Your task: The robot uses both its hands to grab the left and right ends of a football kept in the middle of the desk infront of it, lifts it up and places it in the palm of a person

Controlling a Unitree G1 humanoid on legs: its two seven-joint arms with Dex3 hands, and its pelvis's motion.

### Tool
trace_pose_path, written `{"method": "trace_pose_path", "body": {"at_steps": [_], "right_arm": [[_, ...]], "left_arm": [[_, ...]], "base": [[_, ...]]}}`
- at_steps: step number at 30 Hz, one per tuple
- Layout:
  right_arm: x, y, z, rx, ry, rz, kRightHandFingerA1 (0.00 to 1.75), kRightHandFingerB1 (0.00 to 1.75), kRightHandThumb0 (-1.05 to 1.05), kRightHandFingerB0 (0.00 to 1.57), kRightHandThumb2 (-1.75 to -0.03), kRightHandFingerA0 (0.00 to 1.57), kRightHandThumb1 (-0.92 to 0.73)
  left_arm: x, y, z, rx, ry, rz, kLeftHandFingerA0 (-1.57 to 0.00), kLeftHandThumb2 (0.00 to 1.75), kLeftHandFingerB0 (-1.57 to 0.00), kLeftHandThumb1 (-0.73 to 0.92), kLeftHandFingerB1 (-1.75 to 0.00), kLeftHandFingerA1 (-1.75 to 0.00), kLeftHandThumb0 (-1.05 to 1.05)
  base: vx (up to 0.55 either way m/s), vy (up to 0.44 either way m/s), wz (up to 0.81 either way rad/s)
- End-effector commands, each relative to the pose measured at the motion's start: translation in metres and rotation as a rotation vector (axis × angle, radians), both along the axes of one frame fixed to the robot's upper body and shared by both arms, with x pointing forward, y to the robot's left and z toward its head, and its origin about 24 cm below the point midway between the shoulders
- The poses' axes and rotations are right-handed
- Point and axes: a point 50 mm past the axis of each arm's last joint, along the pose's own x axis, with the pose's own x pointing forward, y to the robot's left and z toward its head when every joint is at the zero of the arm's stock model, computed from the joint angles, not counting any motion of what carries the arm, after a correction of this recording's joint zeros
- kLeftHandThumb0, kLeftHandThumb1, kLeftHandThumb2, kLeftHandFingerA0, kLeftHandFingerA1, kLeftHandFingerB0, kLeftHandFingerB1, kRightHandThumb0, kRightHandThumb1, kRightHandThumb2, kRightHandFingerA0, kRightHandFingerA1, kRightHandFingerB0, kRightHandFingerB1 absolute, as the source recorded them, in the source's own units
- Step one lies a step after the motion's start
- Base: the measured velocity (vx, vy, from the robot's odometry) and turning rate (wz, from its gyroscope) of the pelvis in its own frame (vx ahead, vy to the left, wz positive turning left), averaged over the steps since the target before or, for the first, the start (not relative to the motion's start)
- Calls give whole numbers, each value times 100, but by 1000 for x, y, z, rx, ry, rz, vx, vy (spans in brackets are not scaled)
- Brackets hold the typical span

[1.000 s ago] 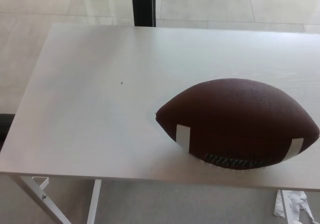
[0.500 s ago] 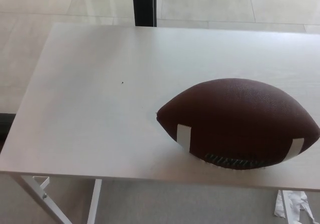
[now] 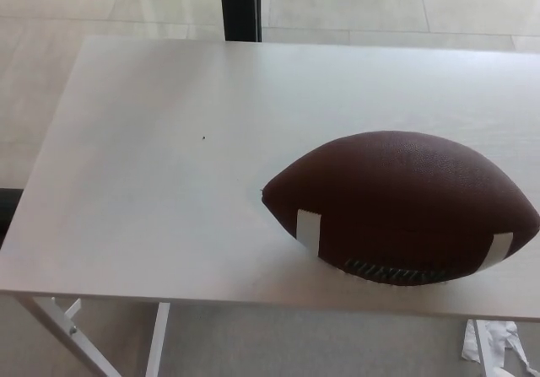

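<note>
neither hand is seen yet, so the football (image 3: 401, 208) lying at 4 o'clock on the desk (image 3: 152, 183) is best squeezed evenly at both tips

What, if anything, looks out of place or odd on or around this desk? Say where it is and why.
Little stands out. The football lies on its side on the white desk, towards the right rather than the middle, undamaged. A tiny dark speck marks the desktop left of it. Something white and crumpled lies on the floor at bottom right.
</note>
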Motion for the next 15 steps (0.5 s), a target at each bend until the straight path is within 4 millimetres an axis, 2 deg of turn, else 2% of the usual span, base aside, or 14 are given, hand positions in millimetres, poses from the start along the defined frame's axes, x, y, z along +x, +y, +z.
{"method": "trace_pose_path", "body": {"at_steps": [1,2,3,4,5,6,7,8,9,10,11,12,15], "right_arm": [[69,89,39,39,-132,241,59,44,-103,14,-78,48,-92],[76,95,29,54,-136,244,60,47,-105,15,-93,48,-78],[83,100,19,39,-101,265,62,50,-103,15,-78,52,-92],[83,101,18,37,-97,266,62,50,-103,15,-78,52,-92],[88,107,13,63,-94,287,60,54,-105,16,-74,45,-92],[99,124,-1,132,-81,344,63,56,-105,13,-119,38,-77],[102,132,-6,167,-76,358,57,49,-101,11,-114,33,-71],[104,140,-12,179,-75,360,55,46,-105,9,-118,30,-75],[107,149,-17,199,-60,355,52,34,-101,5,-120,30,-79],[108,155,-22,208,-35,354,50,34,-101,9,-120,29,-82],[108,156,-23,209,-33,353,50,34,-101,9,-120,29,-82],[111,166,-31,239,-19,361,40,28,-94,14,-77,32,-92],[110,173,-41,258,-2,369,43,28,-96,14,-77,34,-92]], "left_arm": [[79,-126,83,-32,-224,-331,-16,85,-6,87,-29,-50,-99],[85,-137,79,-37,-213,-371,-12,117,-5,77,-37,-54,-87],[91,-148,73,-38,-191,-409,-14,117,-5,79,-40,-54,-88],[91,-150,72,-39,-189,-412,-14,117,-5,79,-40,-54,-88],[95,-159,66,-50,-174,-437,-4,112,0,47,-50,-52,-36],[103,-181,51,-76,-138,-496,-4,113,0,48,-50,-52,-36],[105,-192,44,-106,-124,-520,-18,79,-9,92,-34,-50,-93],[108,-202,37,-179,-108,-543,-18,82,-7,92,-32,-52,-91],[109,-211,31,-223,-99,-551,-19,118,-4,80,-42,-58,-85],[109,-221,26,-230,-86,-563,-24,81,-11,92,-37,-54,-88],[109,-222,26,-230,-84,-564,-24,81,-11,92,-37,-54,-88],[107,-235,18,-247,-65,-595,-24,82,-13,92,-38,-54,-90],[106,-245,9,-259,-35,-619,-25,79,-14,92,-36,-53,-92]], "base": [[0,0,0],[0,0,0],[0,0,0],[0,0,0],[0,0,0],[0,0,0],[0,0,0],[0,0,0],[0,0,0],[0,0,0],[0,0,0],[0,0,0],[0,0,0]]}}
